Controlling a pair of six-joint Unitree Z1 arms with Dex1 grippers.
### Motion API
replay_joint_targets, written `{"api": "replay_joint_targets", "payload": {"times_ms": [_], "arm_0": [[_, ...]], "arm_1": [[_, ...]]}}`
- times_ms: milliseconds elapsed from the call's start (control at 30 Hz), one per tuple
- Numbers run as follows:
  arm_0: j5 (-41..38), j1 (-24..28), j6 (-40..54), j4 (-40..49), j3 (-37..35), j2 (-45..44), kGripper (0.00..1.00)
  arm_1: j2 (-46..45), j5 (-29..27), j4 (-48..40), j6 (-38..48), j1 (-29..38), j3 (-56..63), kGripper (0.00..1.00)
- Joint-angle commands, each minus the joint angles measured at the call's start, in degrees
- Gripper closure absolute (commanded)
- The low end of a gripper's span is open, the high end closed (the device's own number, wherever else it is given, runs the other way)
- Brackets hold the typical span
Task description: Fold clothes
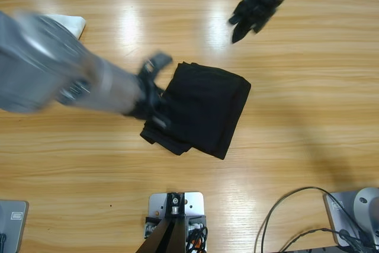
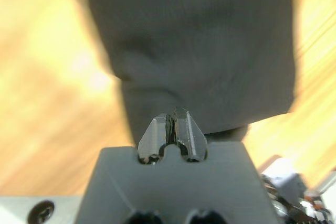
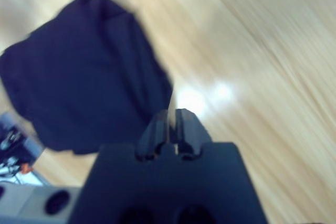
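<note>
The clothes, a black shirt [image 1: 204, 108], lie folded into a compact bundle at the middle of the table. In the left wrist view the black fabric [image 2: 205, 40] fills the upper part of the picture. My left gripper [image 1: 155, 109] comes in from the left and sits at the bundle's left edge. Its jaws stand together [image 2: 172, 123] just above the fabric, with no cloth seen between them. My right gripper [image 1: 244, 26] hangs over bare wood beyond the bundle's far right, apart from it. It is shut [image 3: 173, 121], with the shirt [image 3: 79, 87] to its left.
A white folded garment [image 1: 72, 23] lies at the far left, partly behind the left arm. Black cables [image 1: 296, 220] curl at the near right edge. Bare wooden table [image 1: 308, 105] stretches to the right of the bundle.
</note>
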Motion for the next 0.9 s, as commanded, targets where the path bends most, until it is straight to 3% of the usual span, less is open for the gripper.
{"api": "replay_joint_targets", "payload": {"times_ms": [33,100,233,300,367,433,567,700,800,900], "arm_0": [[0.84,10.37,-1.22,4.90,3.27,-15.47,0.285],[0.84,13.81,-3.08,5.82,6.12,-18.93,0.285],[0.58,26.28,-7.32,8.42,11.99,-26.51,0.284],[0.58,31.81,-10.01,9.88,12.55,-28.61,0.106],[-0.02,35.84,-17.52,10.51,12.43,-28.91,0.036],[-0.28,37.02,-23.63,11.16,12.20,-28.90,0.036],[-2.13,36.88,-26.41,14.32,11.62,-28.23,0.036],[-2.29,37.95,-18.04,16.24,12.85,-27.33,0.036],[-3.62,42.45,-23.21,16.49,12.71,-27.09,0.036],[-3.53,43.64,-26.75,16.56,10.27,-23.75,0.036]], "arm_1": [[-20.28,-1.34,6.69,5.54,-0.63,11.81,0.000],[-24.23,-0.86,6.76,5.45,-0.24,16.52,0.000],[-30.35,-0.32,6.66,5.14,0.78,22.38,0.000],[-32.00,-0.40,6.55,6.30,0.78,24.21,0.000],[-32.97,-0.37,5.57,8.63,0.78,26.03,0.000],[-33.69,0.72,2.68,13.08,0.78,28.16,0.000],[-34.09,2.51,0.24,24.42,0.78,27.97,0.000],[-34.51,2.36,1.14,25.23,1.75,27.37,0.000],[-36.04,2.37,3.91,25.26,1.75,26.84,0.000],[-37.54,2.23,5.76,25.23,1.76,27.90,0.000]]}}
